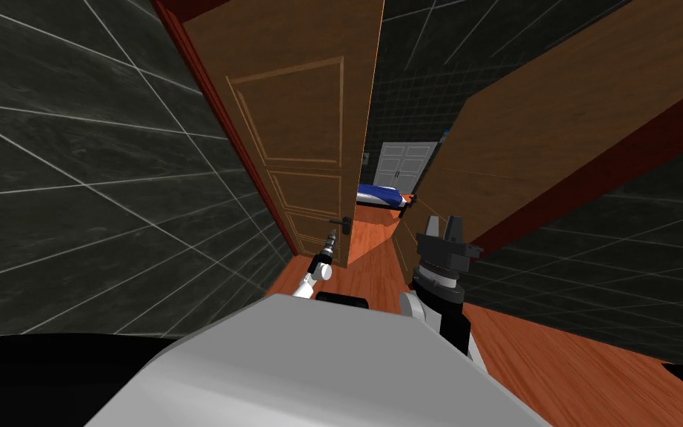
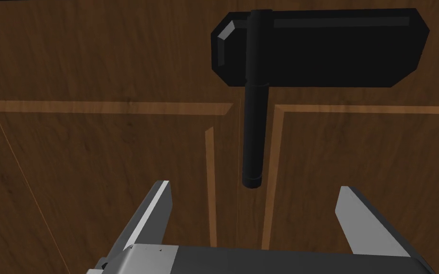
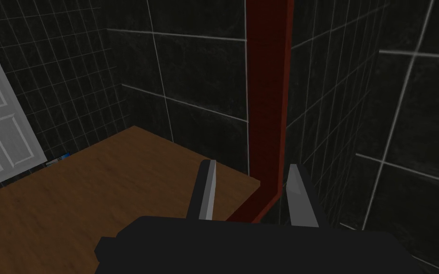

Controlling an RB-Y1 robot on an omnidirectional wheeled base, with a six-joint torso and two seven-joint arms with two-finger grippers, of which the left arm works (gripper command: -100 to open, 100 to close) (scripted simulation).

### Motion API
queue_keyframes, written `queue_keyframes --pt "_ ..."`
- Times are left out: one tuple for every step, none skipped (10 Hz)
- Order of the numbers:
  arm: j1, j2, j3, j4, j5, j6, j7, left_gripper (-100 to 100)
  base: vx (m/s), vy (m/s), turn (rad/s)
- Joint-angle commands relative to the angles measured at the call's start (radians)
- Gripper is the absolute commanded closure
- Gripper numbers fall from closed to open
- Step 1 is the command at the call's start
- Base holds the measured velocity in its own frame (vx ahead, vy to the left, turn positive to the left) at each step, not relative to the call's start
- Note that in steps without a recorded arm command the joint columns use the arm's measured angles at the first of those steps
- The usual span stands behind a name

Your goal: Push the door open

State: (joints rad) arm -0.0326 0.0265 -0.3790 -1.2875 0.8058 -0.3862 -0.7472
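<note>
A brown panelled door (image 1: 299, 126) stands ajar in a dark red frame (image 1: 218, 118), its free edge toward the middle of the head view. A black lever handle (image 1: 345, 224) sits low on that edge. My left gripper (image 1: 330, 239) is right at the door just below the handle. In the left wrist view it (image 2: 254, 209) is open, and the black lever (image 2: 253, 138) on its plate (image 2: 318, 47) ends just short of the fingertips, not touching them. My right gripper (image 1: 444, 226) is held up on the right, open and empty.
Dark tiled walls (image 1: 73, 185) close in on both sides. A large brown wooden panel (image 1: 555, 126) with a dark red edge (image 3: 266, 119) slants in on the right, close to my right gripper (image 3: 252, 190). Through the gap are an orange floor, a blue-covered bed (image 1: 377, 195) and white doors (image 1: 404, 164).
</note>
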Motion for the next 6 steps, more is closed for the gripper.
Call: queue_keyframes --pt "-0.006 0.013 0.004 0.012 -0.004 -0.005 0.011 -100 0.155 -0.008 -0.039" --pt "-0.008 0.015 0.006 0.014 -0.006 -0.006 0.013 -100 0.168 -0.031 -0.017" --pt "-0.011 0.017 0.009 0.02 -0.009 -0.008 0.018 -100 0.161 -0.04 -0.018" --pt "-0.014 0.017 0.012 0.026 -0.012 -0.01 0.023 -100 0.191 -0.034 -0.026" --pt "-0.017 0.015 0.015 0.032 -0.015 -0.012 0.028 -100 0.188 -0.028 -0.03" --pt "-0.02 0.012 0.018 0.038 -0.018 -0.013 0.033 -100 0.2 -0.019 -0.025"
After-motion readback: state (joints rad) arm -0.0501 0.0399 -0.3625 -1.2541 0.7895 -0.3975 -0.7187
